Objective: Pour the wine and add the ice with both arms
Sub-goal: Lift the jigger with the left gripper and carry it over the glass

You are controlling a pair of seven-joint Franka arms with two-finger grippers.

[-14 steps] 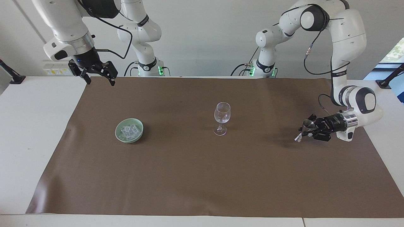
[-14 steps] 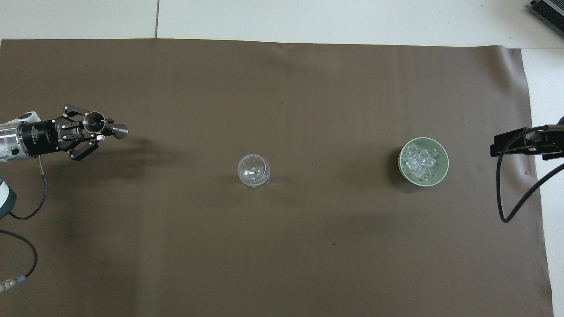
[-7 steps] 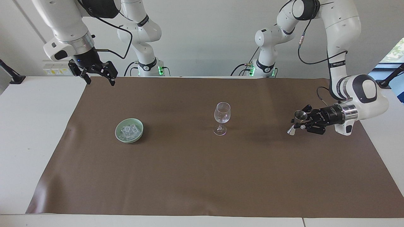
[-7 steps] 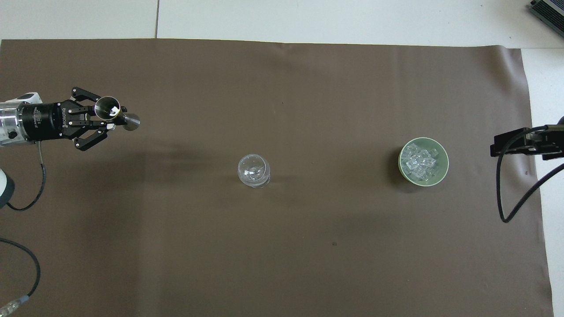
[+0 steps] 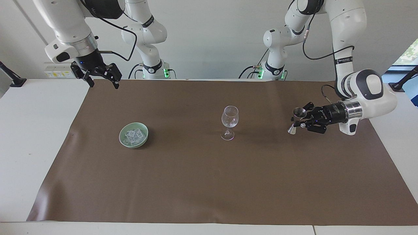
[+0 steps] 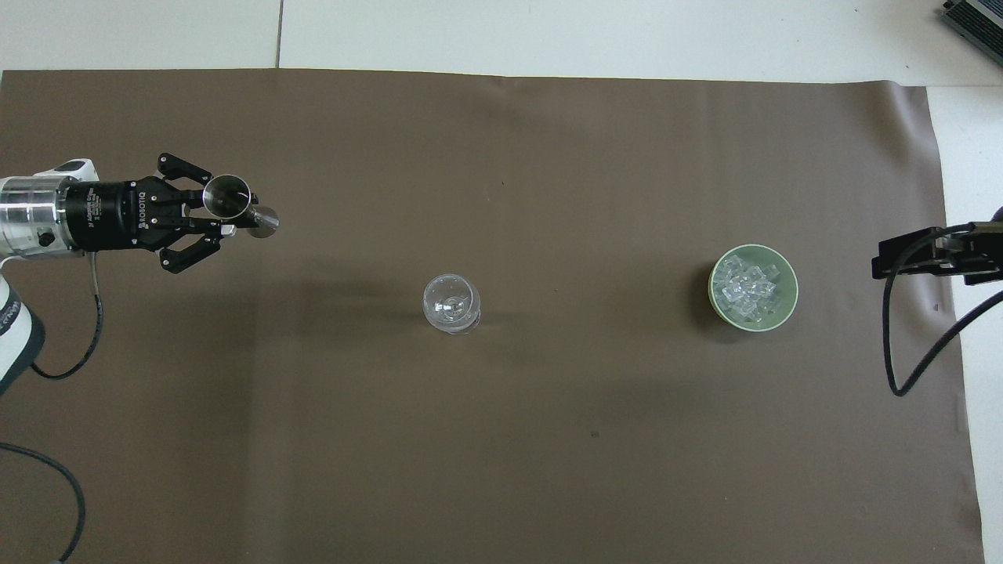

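left end effector (image 5: 302, 121) is gripping a metal jigger (image 5: 296, 118) at its waist, holding it upright above the brown mat (image 5: 209, 182), toward the left arm's end of the desk (image 5: 23, 137) from the wine glass (image 5: 229, 122). wine glass is standing mid-mat. ice (image 5: 134, 134) is sitting in the pale green bowl (image 5: 124, 141), toward the right arm's end from the glass. right end effector (image 5: 101, 77) is waiting, fingers spread wide, over the mat near the middle of its edge at the right arm's end.
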